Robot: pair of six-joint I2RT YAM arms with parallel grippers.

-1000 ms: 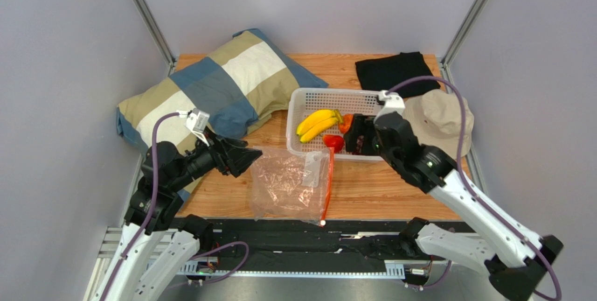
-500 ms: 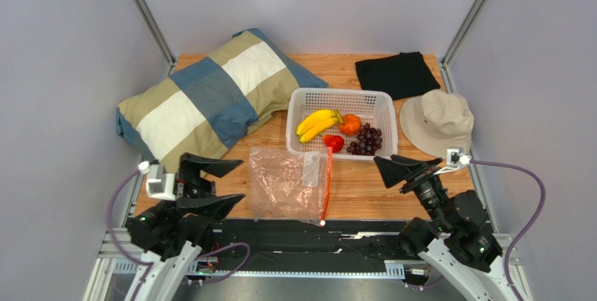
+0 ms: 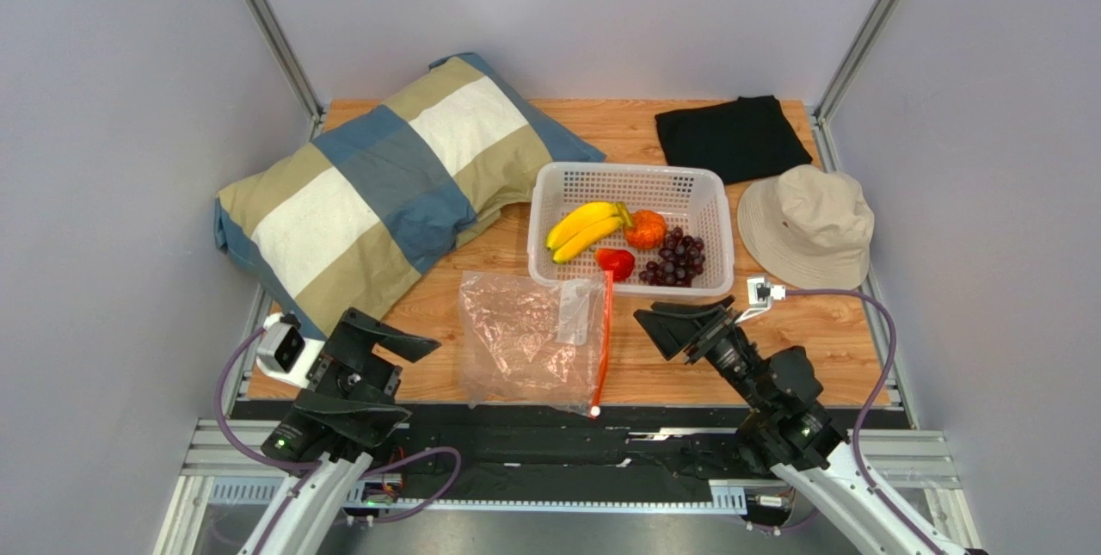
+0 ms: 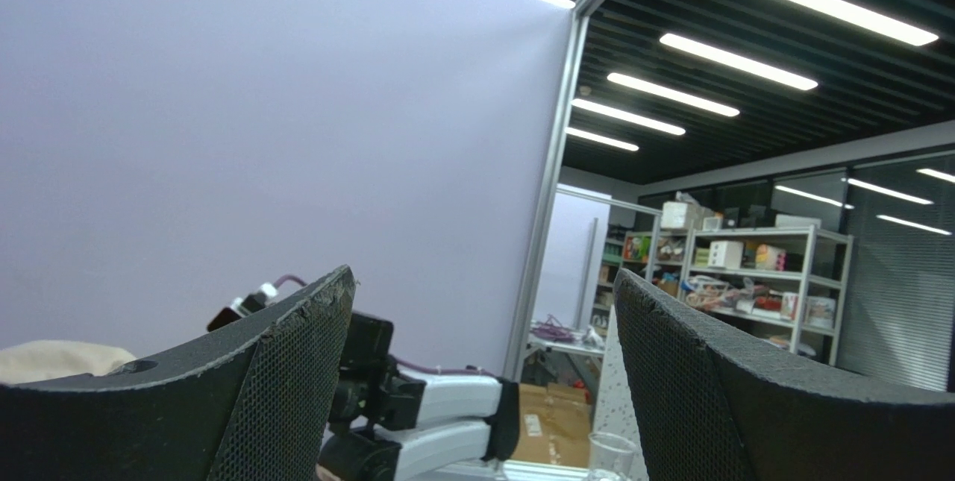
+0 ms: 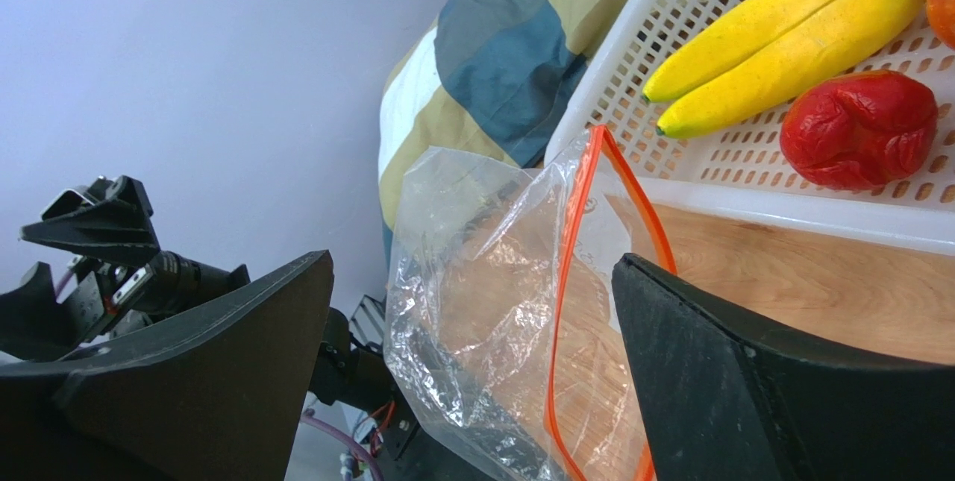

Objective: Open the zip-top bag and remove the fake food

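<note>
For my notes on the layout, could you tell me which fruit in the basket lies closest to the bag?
The red apple-like fruit, at the basket's near wall right by the bag's zipper strip; the bananas, orange and grapes lie farther from it.

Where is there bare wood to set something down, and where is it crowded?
Bare wood: the far strip between pillow and black cloth; the near strip from zip-top bag to hat, under the right gripper. Crowded: pillow fills the left, fake food occupies the basket.
</note>
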